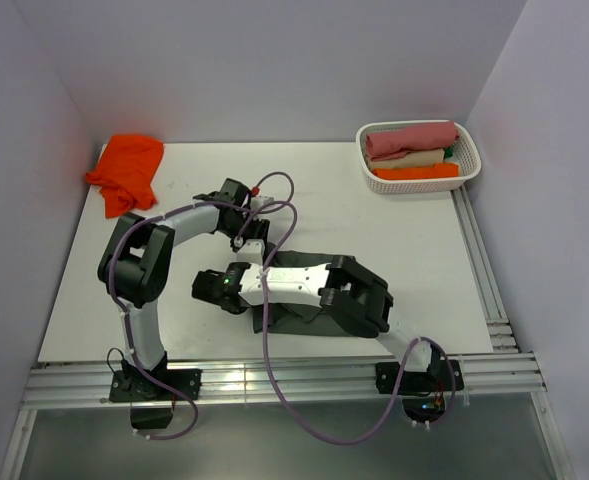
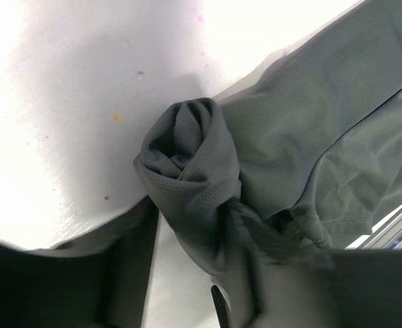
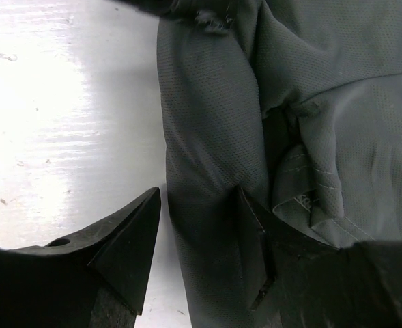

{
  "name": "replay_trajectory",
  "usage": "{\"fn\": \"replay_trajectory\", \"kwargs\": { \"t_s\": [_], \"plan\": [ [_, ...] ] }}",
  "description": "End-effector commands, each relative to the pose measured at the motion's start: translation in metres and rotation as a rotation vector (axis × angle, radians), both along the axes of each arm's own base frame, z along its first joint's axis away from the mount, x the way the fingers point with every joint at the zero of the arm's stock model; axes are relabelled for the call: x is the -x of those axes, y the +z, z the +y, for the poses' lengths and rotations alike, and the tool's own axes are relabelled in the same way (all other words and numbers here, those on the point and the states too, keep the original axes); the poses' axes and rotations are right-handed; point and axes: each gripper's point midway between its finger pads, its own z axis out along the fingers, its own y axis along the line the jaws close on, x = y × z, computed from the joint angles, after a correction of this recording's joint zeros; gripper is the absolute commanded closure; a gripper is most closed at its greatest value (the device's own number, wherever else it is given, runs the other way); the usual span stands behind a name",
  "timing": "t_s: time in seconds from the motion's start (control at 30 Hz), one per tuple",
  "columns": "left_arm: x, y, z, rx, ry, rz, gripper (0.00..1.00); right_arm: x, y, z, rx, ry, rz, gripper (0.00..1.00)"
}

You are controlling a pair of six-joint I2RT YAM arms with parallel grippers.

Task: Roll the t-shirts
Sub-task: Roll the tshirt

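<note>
The grey t-shirt (image 1: 292, 322) lies near-centre on the table, largely under my arms. One end is wound into a tight roll (image 2: 187, 157). My left gripper (image 2: 201, 273) stands spread astride it. The right gripper (image 3: 199, 205) straddles the fold, also spread and not visibly squeezing. I'd turn both ends evenly. Only the top view shows the orange t-shirt (image 1: 126, 170), far left.

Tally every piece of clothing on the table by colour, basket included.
Orange: 2 (orange t-shirt, orange roll in the basket)
Grey: 1 (grey t-shirt)
Pink: 1 (pink roll)
Cream: 1 (cream roll)
Total: 5
A green sliver in the basket shows too little to count.
</note>
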Motion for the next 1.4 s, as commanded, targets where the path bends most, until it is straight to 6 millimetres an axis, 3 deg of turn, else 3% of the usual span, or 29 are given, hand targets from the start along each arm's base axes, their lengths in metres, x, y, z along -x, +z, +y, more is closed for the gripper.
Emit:
{"fn": "replay_trajectory", "kwargs": {
  "t_s": [0.0,0.1,0.23,0.3,0.33,0.37,0.47,0.5,0.53,0.57,0.6,0.67,0.7,0.73,0.8,0.83,0.87,0.9,0.93,1.0,1.03,1.1,1.13,1.37],
  "plan": [
    [-0.014,-0.004,0.010,-0.075,-0.007,-0.067,0.51,0.019,-0.021,-0.015,0.068,-0.015,0.073,0.45],
    [-0.021,0.008,0.006,-0.048,-0.008,-0.086,0.43,0.023,-0.024,-0.016,0.053,-0.017,0.084,0.47],
    [-0.035,0.033,0.003,0.004,0.000,-0.105,0.37,0.027,-0.031,-0.012,-0.038,-0.006,0.087,0.59],
    [-0.040,0.043,0.005,0.036,0.009,-0.107,0.35,0.027,-0.020,-0.005,-0.128,0.003,0.078,0.67],
    [-0.045,0.050,0.004,0.053,0.010,-0.119,0.34,0.027,-0.025,-0.003,-0.172,0.010,0.069,0.69],
    [-0.046,0.054,0.007,0.063,0.014,-0.118,0.33,0.025,-0.012,0.002,-0.235,0.015,0.059,0.71],
    [-0.048,0.067,0.008,0.113,0.013,-0.123,0.32,0.024,-0.011,0.006,-0.362,0.022,0.037,0.71],
    [-0.048,0.071,0.010,0.123,0.013,-0.125,0.31,0.022,0.002,0.010,-0.435,0.025,0.032,0.71],
    [-0.044,0.073,0.008,0.146,0.004,-0.117,0.30,0.026,-0.007,-0.001,-0.444,0.020,0.041,0.71],
    [-0.045,0.075,0.011,0.156,0.005,-0.117,0.30,0.021,0.010,0.012,-0.560,0.027,0.012,0.71],
    [-0.044,0.078,0.012,0.169,0.004,-0.122,0.28,0.024,-0.001,0.001,-0.579,0.017,0.036,0.71],
    [-0.040,0.080,0.014,0.203,-0.003,-0.109,0.28,0.019,0.020,0.013,-0.745,0.021,0.000,0.71],
    [-0.039,0.082,0.014,0.213,-0.009,-0.111,0.27,0.023,0.007,0.001,-0.763,0.008,0.027,0.71],
    [-0.034,0.080,0.015,0.220,-0.014,-0.099,0.27,0.019,0.020,0.010,-0.867,0.014,0.002,0.71],
    [-0.029,0.081,0.014,0.249,-0.035,-0.090,0.27,0.023,0.011,-0.003,-0.924,-0.008,0.015,0.71],
    [-0.025,0.079,0.015,0.251,-0.040,-0.081,0.27,0.020,0.023,0.003,-1.010,0.002,0.000,0.71],
    [-0.022,0.079,0.014,0.269,-0.047,-0.068,0.26,0.020,0.022,0.002,-1.039,0.000,0.003,0.71],
    [-0.020,0.077,0.013,0.275,-0.050,-0.063,0.27,0.024,0.012,-0.007,-1.050,-0.017,0.017,0.71],
    [-0.017,0.073,0.014,0.279,-0.050,-0.051,0.26,0.021,0.026,0.000,-1.144,0.001,0.004,0.71],
    [-0.010,0.068,0.011,0.303,-0.061,-0.022,0.27,0.024,0.017,-0.008,-1.185,-0.016,0.015,0.71],
    [-0.006,0.063,0.011,0.308,-0.063,-0.004,0.26,0.022,0.027,-0.003,-1.249,0.000,-0.002,0.71],
    [-0.004,0.056,0.010,0.316,-0.067,0.007,0.26,0.022,0.018,-0.006,-1.274,-0.012,0.018,0.71],
    [-0.001,0.050,0.011,0.316,-0.066,0.015,0.26,0.021,0.026,-0.003,-1.320,0.001,0.005,0.71],
    [0.001,0.023,0.006,0.264,-0.056,0.032,0.27,0.015,0.023,0.004,-1.421,0.029,0.035,0.71]
  ]
}}
